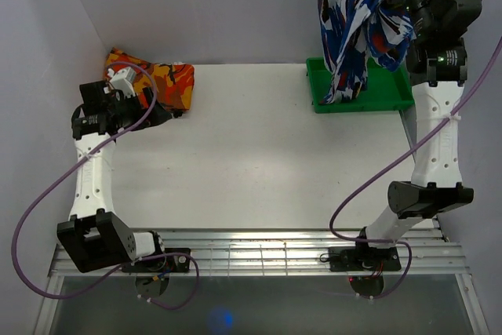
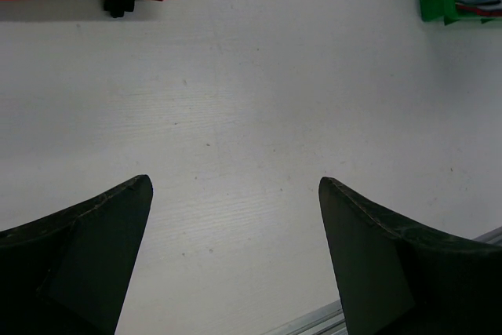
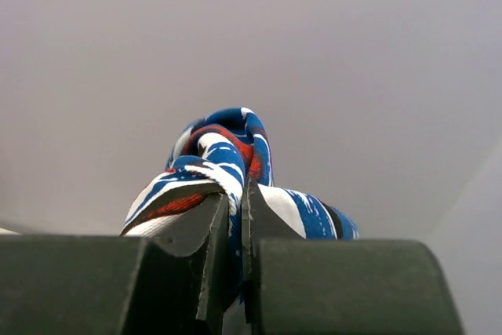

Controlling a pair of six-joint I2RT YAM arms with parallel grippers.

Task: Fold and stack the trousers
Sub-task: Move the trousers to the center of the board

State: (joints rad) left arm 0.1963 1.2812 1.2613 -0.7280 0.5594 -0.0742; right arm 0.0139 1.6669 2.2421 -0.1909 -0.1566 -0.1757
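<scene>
While the right end effector (image 3: pixel 235 194) hangs high above the far right corner of the table (image 1: pixel 259 154), its two fingers are pinched almost together on a bunched fold of the trousers (image 1: pixel 354 25), which bulges up between and behind the fingertips in the wrist view. From that grip the blue, white and black streaked fabric, with red patches showing, drapes down in a long loose bundle. Its lower end hangs over a green tray (image 1: pixel 394 93) at the far right of the table; whether the fabric touches the tray cannot be told from above. The left end effector (image 2: pixel 235 186) is spread wide with nothing between its fingers, and only bare white table surface shows in the gap. It hovers well above the far left of the table, just beside a folded cloth (image 1: pixel 166 78) in orange, red and yellow that lies in the far left corner. The trousers and the folded cloth are well apart, on opposite sides of the table.
</scene>
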